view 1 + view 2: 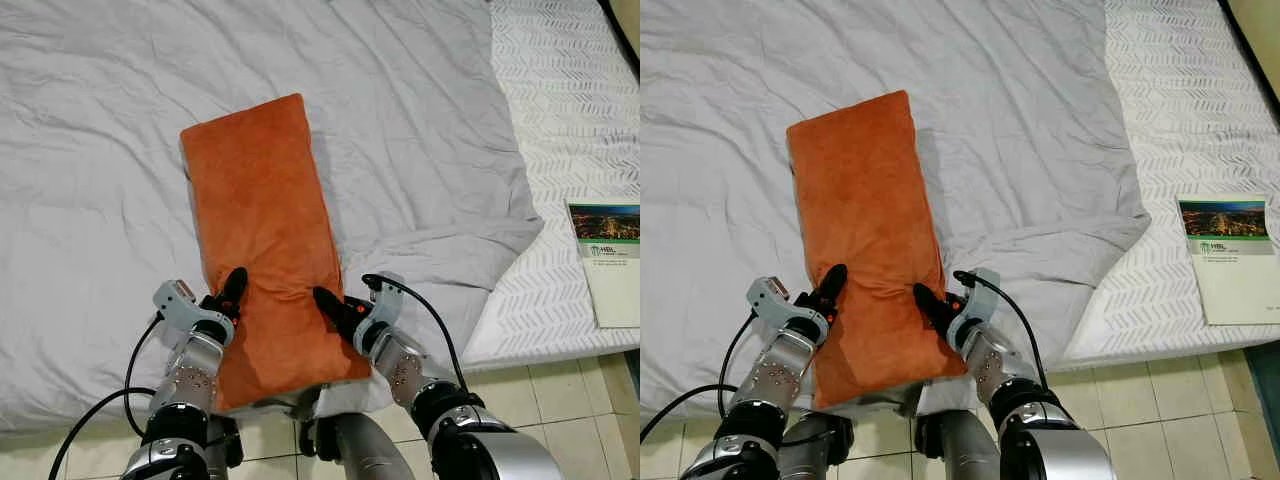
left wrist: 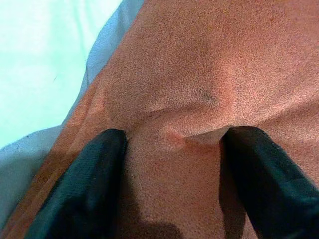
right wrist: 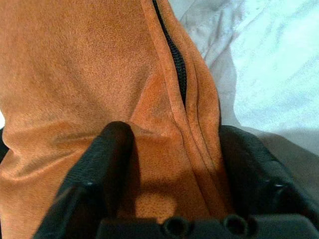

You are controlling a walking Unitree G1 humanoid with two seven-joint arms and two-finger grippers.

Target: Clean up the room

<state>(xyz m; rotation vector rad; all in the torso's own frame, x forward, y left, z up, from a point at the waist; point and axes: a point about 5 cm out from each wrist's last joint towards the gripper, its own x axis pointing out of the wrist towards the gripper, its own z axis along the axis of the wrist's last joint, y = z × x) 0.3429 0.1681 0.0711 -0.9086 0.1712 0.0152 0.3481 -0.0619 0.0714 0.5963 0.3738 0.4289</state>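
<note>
An orange pillow [image 1: 260, 200] lies lengthwise on the grey sheet [image 1: 420, 120] of the bed, its near end at the bed's edge. My left gripper [image 1: 232, 290] is on the pillow's near left side. Its two black fingers dig into the fabric and pinch up a small fold between them [image 2: 174, 137]. My right gripper [image 1: 328, 303] is on the near right side. Its fingers straddle the pillow's zipper edge [image 3: 174, 132], with the orange fabric filling the gap. Creases run across the pillow between the two grippers.
To the right the grey sheet ends and a bare white patterned mattress [image 1: 570, 100] shows. A booklet [image 1: 605, 250] with a city photo lies on it near the edge. Pale floor tiles [image 1: 560, 385] lie below the bed's front edge.
</note>
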